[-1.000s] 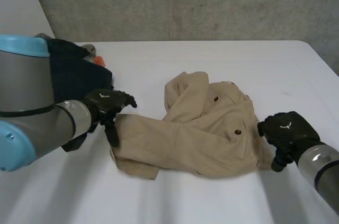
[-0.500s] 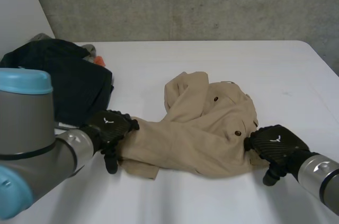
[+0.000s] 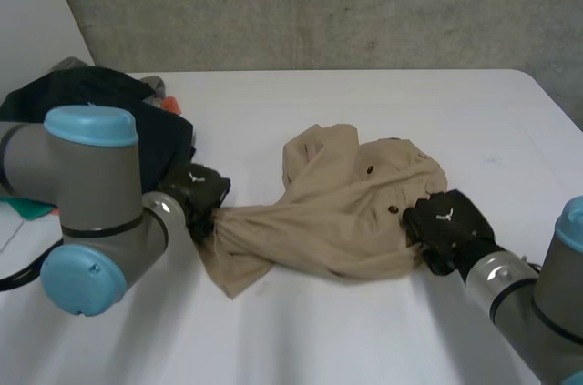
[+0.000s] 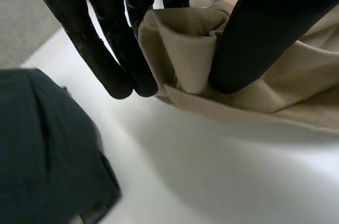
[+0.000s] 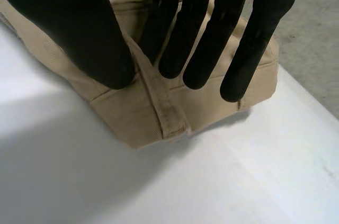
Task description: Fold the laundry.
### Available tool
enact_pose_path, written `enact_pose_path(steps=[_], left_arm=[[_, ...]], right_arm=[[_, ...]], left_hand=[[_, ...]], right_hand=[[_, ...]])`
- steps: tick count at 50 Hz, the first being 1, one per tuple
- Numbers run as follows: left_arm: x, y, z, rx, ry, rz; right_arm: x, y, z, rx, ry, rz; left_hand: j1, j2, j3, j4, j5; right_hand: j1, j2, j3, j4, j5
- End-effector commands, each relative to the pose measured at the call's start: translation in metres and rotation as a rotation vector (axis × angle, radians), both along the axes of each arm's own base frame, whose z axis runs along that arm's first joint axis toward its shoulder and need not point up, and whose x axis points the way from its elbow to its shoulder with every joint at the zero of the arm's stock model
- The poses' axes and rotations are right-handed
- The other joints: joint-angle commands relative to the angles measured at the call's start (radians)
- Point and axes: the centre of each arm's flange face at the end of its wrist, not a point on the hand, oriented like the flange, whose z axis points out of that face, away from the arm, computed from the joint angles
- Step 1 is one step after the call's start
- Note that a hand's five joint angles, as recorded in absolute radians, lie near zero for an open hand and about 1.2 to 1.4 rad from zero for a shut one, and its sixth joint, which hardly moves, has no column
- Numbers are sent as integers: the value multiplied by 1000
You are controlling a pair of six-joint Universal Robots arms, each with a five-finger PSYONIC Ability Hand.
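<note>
Drawn inward, the beige twill garment (image 3: 332, 217) creases.

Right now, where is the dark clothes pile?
In the head view the dark clothes pile sits at the table's left side, behind the left arm, beside the left hand pinching the tan garment.

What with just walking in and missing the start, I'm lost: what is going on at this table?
The robot has both hands on a tan garment lying on the white table. Its left hand pinches one bunched end between fingers and thumb, and its right hand pinches the opposite edge. The garment is crumpled, not yet folded. A pile of dark clothes lies near the left hand.
</note>
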Motion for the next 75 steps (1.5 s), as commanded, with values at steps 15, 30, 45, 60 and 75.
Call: enact_pose_path(steps=[15, 30, 45, 60, 75], left_arm=[[40, 85, 267, -453, 535, -5], [32, 49, 318, -559, 670, 11], [-15, -117, 153, -341, 512, 104], [-31, -169, 106, -494, 521, 127], [4, -81, 158, -436, 303, 147]], right_arm=[[-24, -32, 283, -509, -383, -85], [14, -62, 313, -465, -615, 4], [68, -148, 166, -348, -549, -168], [118, -182, 84, -638, -362, -208], [57, -116, 135, -165, -210, -46]], left_hand=[[281, 210, 222, 208, 252], [281, 210, 222, 208, 252], [281, 210, 222, 208, 252], [-941, -1012, -1000, -1014, -970], [-941, -1012, -1000, -1014, -970]], right_hand=[[316, 220, 222, 215, 268], [316, 220, 222, 215, 268], [316, 220, 222, 215, 268], [-906, -1002, -1000, -1007, -954], [-906, -1002, -1000, -1007, -954]])
